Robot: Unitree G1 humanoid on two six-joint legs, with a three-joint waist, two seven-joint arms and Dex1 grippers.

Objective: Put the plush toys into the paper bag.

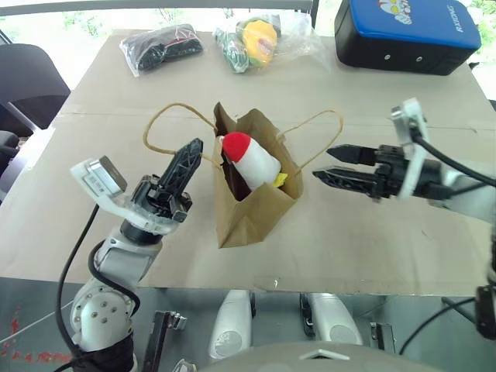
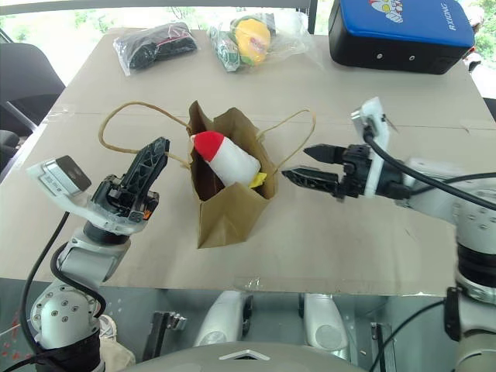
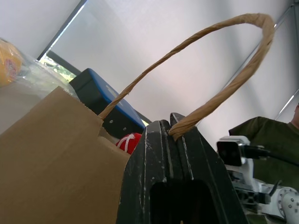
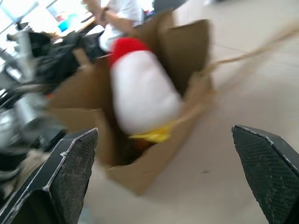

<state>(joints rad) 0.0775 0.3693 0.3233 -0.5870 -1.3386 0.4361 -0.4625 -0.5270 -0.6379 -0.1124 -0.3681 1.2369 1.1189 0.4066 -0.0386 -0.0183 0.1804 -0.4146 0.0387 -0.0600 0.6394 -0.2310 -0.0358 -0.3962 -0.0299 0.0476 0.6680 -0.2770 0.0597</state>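
Observation:
The brown paper bag stands open mid-table. A white plush toy with a red top sticks out of its mouth, yellow showing at its lower end. Just left of the bag, my left gripper is shut on one twisted handle, pinched between its black fingertips. The other handle loops free on the right. My right gripper hovers open to the right of the bag, pointing at it, with nothing between its fingers. The plush toy lies ahead of it inside the bag.
At the table's far side lie a clear bag of black items, a yellow-and-green toy in clear wrap and a blue-topped black case. A dark chair stands at the left. A person is beyond the table.

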